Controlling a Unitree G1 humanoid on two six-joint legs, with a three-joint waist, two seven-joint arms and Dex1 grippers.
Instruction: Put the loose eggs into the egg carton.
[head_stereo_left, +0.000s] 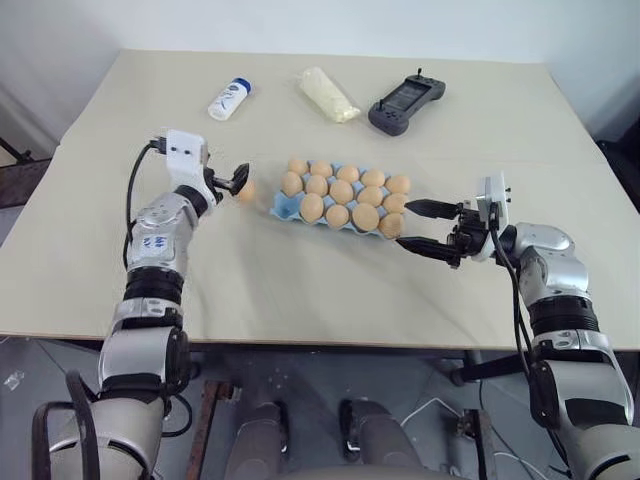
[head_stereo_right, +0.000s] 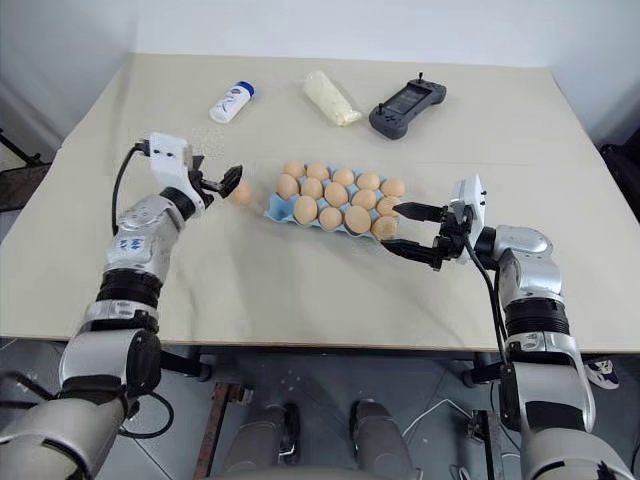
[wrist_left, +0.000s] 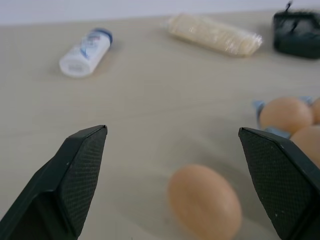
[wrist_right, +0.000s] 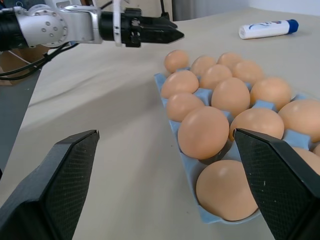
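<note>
white bottle (head_stereo_left: 229, 99), blue label unreadable

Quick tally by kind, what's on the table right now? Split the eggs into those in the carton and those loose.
Eggs in the carton: 14
Loose egg: 1
Egg carton: 1
White bottle: 1
Pale yellow bag: 1
Dark grey controller: 1
Total: 19
</note>
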